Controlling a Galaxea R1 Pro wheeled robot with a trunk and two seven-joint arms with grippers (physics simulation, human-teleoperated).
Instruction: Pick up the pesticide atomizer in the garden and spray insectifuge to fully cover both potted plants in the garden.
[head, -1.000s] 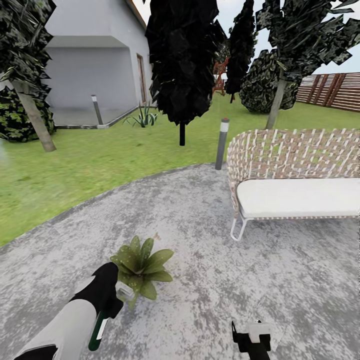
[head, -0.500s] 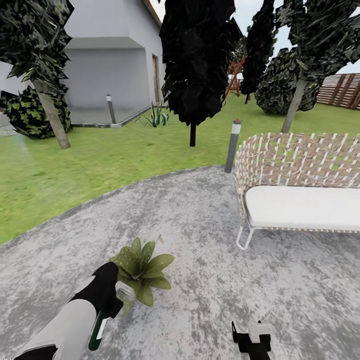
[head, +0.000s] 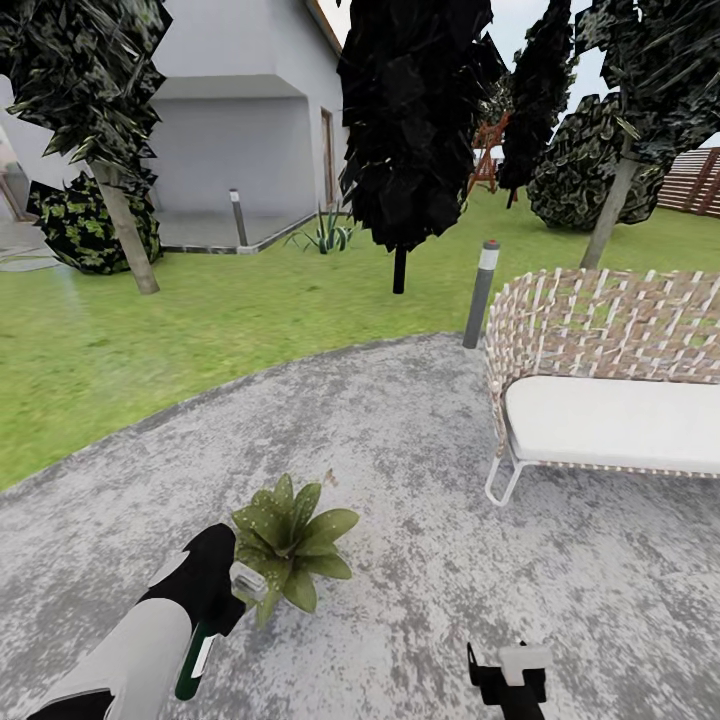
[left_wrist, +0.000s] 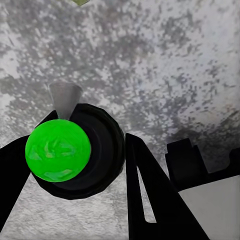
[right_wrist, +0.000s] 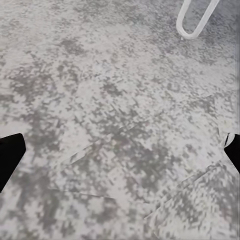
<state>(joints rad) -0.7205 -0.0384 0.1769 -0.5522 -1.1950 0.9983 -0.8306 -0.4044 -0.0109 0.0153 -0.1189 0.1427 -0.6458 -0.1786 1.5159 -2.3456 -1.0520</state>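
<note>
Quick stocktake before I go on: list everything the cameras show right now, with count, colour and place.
Potted plant: one, green leaves, on the paving just ahead of the left claw.
Pesticide atomizer: one, dark green body with pale head, held in the left claw.
Wicker bench: one, woven brown and white with white cushion, right side of the paving.
Bollard lights: two, grey; one at the paving edge, one by the house.
Agave: one, striped green, on the lawn near the house.
Wood fence: brown slats, far right.
Left claw: black, shut on the atomizer.
Right claw: black with white tip, low right, fingers spread apart over bare paving.
</note>
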